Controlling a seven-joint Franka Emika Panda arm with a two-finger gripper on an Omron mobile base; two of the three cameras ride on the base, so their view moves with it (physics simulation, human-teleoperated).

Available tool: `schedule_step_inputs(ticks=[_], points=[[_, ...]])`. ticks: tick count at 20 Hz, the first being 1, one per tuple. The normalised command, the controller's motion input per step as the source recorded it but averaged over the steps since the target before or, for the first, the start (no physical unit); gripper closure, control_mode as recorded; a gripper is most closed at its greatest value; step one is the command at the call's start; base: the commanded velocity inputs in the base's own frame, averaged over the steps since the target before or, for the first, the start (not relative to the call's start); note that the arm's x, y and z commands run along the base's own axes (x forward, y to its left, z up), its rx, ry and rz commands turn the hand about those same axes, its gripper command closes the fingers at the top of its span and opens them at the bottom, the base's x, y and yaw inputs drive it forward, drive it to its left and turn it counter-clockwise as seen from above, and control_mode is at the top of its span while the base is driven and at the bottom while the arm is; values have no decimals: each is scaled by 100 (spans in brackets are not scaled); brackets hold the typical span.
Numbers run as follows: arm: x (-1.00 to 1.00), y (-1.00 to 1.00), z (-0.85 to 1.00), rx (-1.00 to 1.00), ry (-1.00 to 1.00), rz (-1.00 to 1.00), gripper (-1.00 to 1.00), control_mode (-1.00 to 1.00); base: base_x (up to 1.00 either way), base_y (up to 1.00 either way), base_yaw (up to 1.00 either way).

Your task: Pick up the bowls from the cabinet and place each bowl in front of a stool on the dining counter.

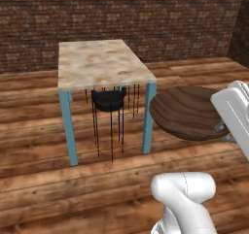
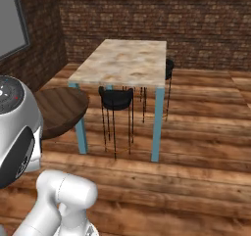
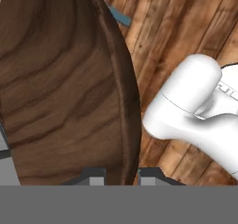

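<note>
- Left base view: the dining counter point(image 1: 99, 63) is standing on a wooden plank floor point(image 1: 39, 189) before a dark brick wall point(image 1: 121, 14), its beige marble top resting on slim teal legs. A black stool point(image 1: 109, 100) is sitting tucked under the counter's near edge, and thin dark legs of others are showing behind it. The wide dark brown bowl point(image 1: 187, 112) is hanging in the air to the right of the counter, just off its near right corner and above the floor, not resting on anything. The robot's white hand is meeting the bowl's right edge.
- Right base view: the same counter point(image 2: 125, 61) is lying ahead, with one stool point(image 2: 116, 99) at its near edge and a second stool point(image 2: 169, 68) partly showing at its far right side. The bowl point(image 2: 61, 110) is floating to the left of the counter's near left leg, partly hidden by the robot's white arm. A grey panel is showing on the left wall.
- Hand view: the bowl point(image 3: 65, 88) is standing very close to the camera, its wood grain and rim plain to see. The pincer point(image 3: 121, 177) is clenching the bowl's rim, one dark fingertip point(image 3: 95, 176) inside the rim and the other outside it.
</note>
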Motion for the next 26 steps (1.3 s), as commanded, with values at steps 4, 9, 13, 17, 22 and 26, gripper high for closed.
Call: schedule_step_inputs(ticks=[4,9,13,17,22,26], points=[[0,0,0,0,0,0,100,100,100,8,0],[0,0,0,0,0,0,100,100,100,0,0],[0,0,0,0,0,0,100,100,100,0,0],[0,0,0,0,0,0,100,100,100,2,0],[0,0,0,0,0,0,100,100,100,0,0],[0,0,0,0,0,0,100,100,100,0,0]])
